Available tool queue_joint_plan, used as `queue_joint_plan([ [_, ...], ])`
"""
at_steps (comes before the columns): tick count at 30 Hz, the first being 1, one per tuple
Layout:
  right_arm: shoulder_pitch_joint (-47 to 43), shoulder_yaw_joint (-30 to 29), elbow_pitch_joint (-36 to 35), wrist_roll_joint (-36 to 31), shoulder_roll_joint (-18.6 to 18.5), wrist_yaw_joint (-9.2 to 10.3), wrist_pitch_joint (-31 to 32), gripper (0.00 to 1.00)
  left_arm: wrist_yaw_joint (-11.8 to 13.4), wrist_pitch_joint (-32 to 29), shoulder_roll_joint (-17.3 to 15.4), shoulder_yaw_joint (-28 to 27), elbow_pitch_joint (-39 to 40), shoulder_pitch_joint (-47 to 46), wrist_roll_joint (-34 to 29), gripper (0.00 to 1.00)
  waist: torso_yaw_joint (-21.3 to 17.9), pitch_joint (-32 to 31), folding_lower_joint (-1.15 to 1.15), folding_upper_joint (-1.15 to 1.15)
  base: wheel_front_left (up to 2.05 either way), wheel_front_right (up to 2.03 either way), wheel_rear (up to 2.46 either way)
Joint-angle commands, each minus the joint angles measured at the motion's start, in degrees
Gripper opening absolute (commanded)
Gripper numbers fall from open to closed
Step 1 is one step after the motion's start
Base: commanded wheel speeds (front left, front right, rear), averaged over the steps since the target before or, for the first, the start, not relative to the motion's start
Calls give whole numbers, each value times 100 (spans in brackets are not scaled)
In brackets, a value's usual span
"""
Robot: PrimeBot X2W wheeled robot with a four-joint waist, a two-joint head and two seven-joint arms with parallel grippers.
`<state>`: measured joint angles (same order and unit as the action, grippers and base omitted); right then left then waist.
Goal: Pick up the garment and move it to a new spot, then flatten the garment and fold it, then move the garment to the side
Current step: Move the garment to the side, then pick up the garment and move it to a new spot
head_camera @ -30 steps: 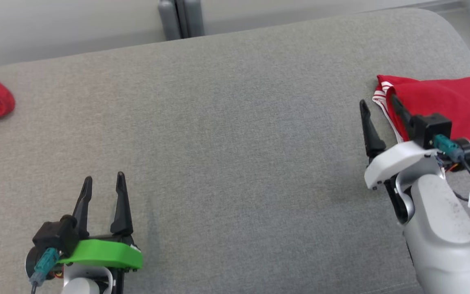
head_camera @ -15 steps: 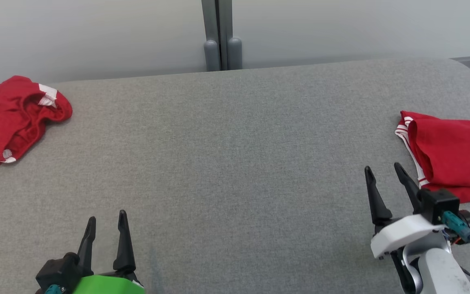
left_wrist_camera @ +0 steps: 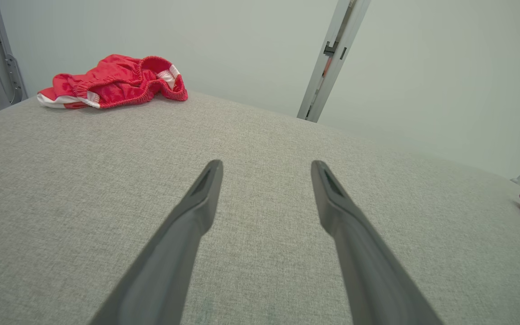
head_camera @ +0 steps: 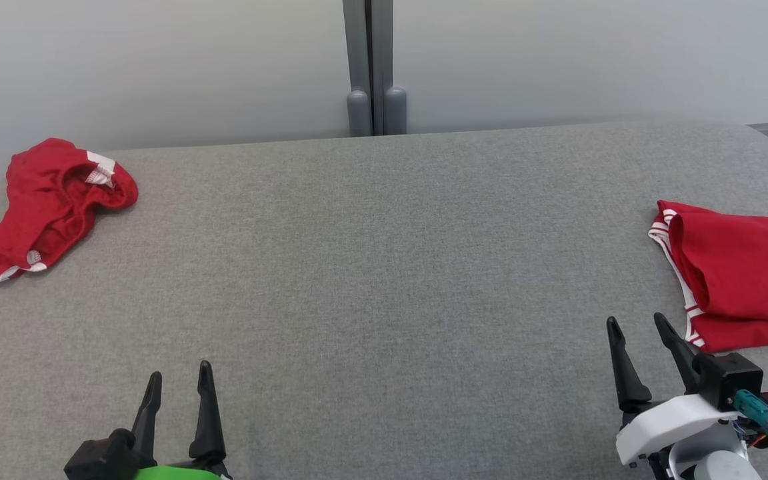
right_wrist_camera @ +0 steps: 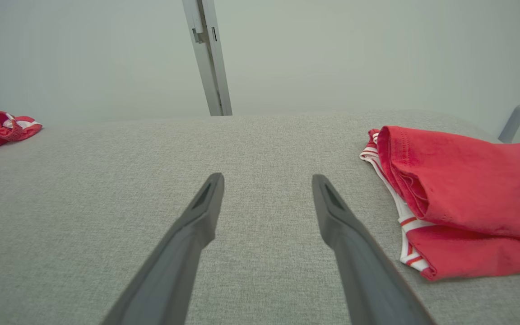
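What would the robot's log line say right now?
left gripper: open, empty | right gripper: open, empty | folded garment: right side | crumpled garment: far left

Dark tapered fingers [head_camera: 207,417]; left gripper [head_camera: 179,371] with green mount [head_camera: 171,473]; right gripper [head_camera: 637,320] with white mount [head_camera: 667,421], teal plug [head_camera: 751,405].

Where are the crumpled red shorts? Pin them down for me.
In the head view, the crumpled red shorts lie at the far-left corner of the grey cushion, well ahead of the left gripper and opposite the folded red garment at the right edge.
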<state>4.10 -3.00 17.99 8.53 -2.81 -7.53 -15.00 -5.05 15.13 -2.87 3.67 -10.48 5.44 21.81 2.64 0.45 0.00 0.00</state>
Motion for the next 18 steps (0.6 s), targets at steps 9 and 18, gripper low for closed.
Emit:
queue_joint_plan([
  [9,-38,27,-4,121,-18,9,-25,100,-29,2,-6,24,-59,-129,-20,100,5,-6,0,0,0,0,0],
  [18,-61,-77,-59,53,-17,9,-25,100,-27,1,-6,57,-89,-178,-27,100,172,-19,0,0,0,0,0],
])
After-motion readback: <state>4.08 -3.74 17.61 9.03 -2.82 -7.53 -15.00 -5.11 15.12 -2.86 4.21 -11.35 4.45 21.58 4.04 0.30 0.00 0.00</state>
